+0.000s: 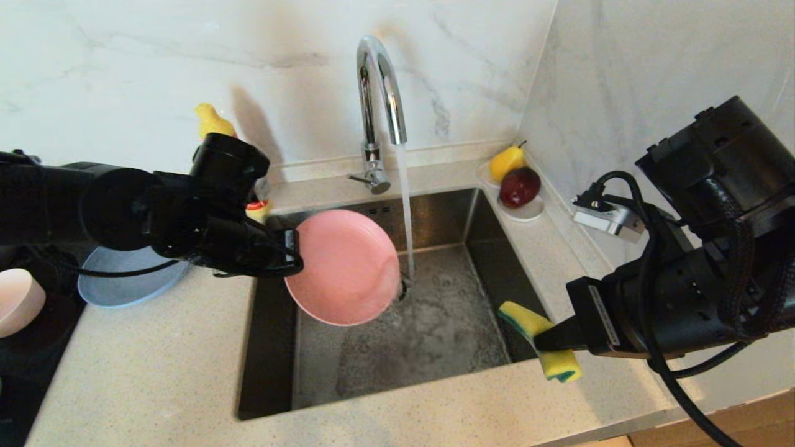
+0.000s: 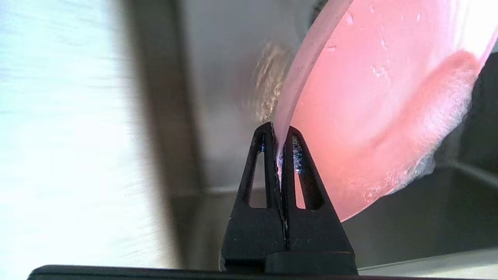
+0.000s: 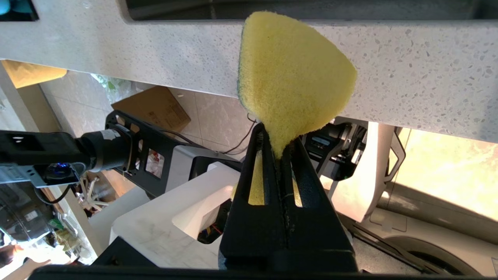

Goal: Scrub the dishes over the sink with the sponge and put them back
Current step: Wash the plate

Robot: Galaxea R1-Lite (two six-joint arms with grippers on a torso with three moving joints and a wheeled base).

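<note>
Your left end effector (image 1: 297,249) is clamped on the rim of the large pink plate (image 1: 345,267), holding it tilted on edge over the sink (image 1: 435,329), with the plate's far edge just beside the water falling from the tap (image 1: 379,93). That tilt probably lets the water run off into the sink rather than pool. In the left wrist view you can see the fingers (image 2: 268,155) pinching the rim, with foam and droplets across the plate's face.

Your right end effector (image 1: 540,340) is squeezed onto the narrow waist of the sponge (image 1: 539,338), which sits over the sink's near right corner, well apart from the plate. Holding it by the waist leaves both ends free for scrubbing.

The grey-blue plate (image 1: 124,282) lies on the table left of the sink, partly behind your left arm, with the pale pink bowl (image 1: 18,301) farther left. The teal bowl is not in view.
</note>
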